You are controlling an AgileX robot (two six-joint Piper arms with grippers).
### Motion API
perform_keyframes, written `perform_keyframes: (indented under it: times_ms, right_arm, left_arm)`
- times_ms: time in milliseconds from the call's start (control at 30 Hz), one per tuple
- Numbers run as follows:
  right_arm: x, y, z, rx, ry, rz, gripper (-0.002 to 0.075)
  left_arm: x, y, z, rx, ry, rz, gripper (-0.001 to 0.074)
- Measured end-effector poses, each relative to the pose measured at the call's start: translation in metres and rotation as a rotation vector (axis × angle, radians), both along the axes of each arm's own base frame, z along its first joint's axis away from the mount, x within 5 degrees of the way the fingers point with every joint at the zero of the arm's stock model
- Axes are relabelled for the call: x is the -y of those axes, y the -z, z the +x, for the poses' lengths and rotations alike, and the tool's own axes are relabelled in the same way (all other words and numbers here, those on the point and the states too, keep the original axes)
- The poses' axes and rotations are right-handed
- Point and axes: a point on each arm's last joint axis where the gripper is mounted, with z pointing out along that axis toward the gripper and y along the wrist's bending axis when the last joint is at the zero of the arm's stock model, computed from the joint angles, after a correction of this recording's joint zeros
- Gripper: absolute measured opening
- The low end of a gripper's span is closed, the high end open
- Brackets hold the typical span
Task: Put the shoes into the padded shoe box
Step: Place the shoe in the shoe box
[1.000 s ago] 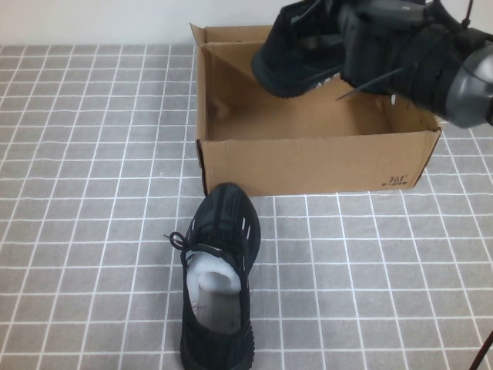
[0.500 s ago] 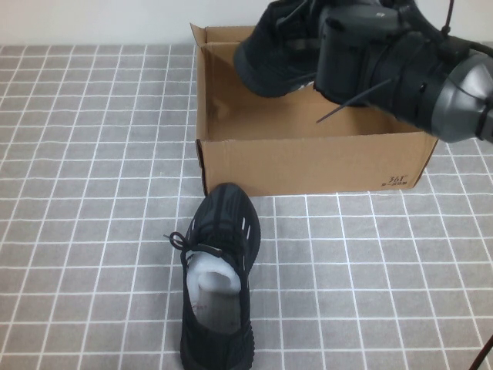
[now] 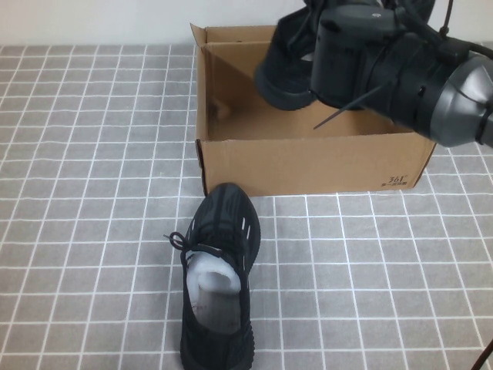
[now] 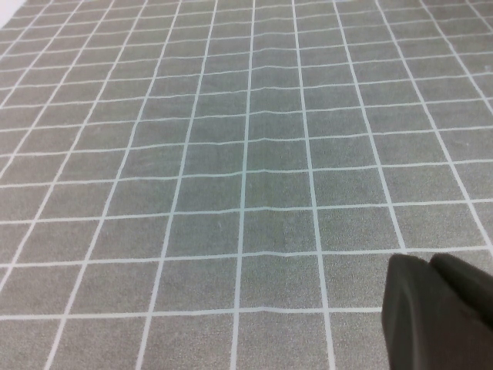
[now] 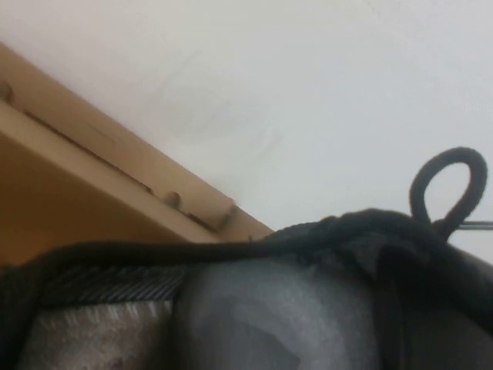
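Observation:
One black knit shoe (image 3: 219,285) with white paper stuffing lies on the tiled mat in front of the padded shoe box (image 3: 308,166), toe toward it. The brown cardboard box stands open at the back. The other shoe (image 3: 283,73) hangs heel-down over the box's far left part, with my right arm (image 3: 385,65) above it. My right gripper (image 5: 385,297) is shut on this shoe's collar, beside its paper stuffing (image 5: 254,316). The left gripper (image 4: 435,308) hovers over bare mat with its tips pressed together, holding nothing.
Grey mat with white grid lines (image 3: 92,193) covers the table. A white wall runs behind the box. The box's back flap (image 5: 92,177) shows close behind the held shoe. A lace loop (image 5: 447,185) sticks up from the shoe.
My right arm has shifted left over the box. The held shoe has tipped more heel-down and sunk toward the box's inside. The shoe on the mat has not moved.

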Motion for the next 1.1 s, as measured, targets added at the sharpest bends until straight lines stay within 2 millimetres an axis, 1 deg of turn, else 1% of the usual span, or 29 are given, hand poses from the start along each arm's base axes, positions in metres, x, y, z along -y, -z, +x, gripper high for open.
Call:
perform_keyframes:
  times_ms: [167,267,400,500,667,933,1100]
  right_arm:
    - [-0.012,-0.008,-0.010,0.024,-0.076,0.117,-0.0006]
    - [-0.014,-0.019,-0.021,0.044,-0.092,0.138,-0.0006]
    - [-0.011,-0.029,-0.027,0.065,-0.115,0.137,-0.0006]
    - [-0.009,-0.030,-0.027,0.065,-0.103,0.129,-0.0006]
    - [-0.008,-0.030,-0.027,0.062,-0.101,0.063,-0.0006]
    - [-0.008,-0.030,-0.027,0.062,-0.103,0.030,-0.0006]
    - [-0.008,-0.030,-0.027,0.060,-0.110,-0.058,-0.0006]
  left_arm:
    - [0.000,0.000,0.000,0.000,0.000,0.000,-0.0006]
    - [0.000,0.000,0.000,0.000,0.000,0.000,-0.0006]
    - [0.000,0.000,0.000,0.000,0.000,0.000,-0.0006]
    - [0.000,0.000,0.000,0.000,0.000,0.000,-0.0006]
    - [0.000,0.000,0.000,0.000,0.000,0.000,-0.0006]
    - [0.000,0.000,0.000,0.000,0.000,0.000,-0.0006]
    - [0.000,0.000,0.000,0.000,0.000,0.000,-0.0006]
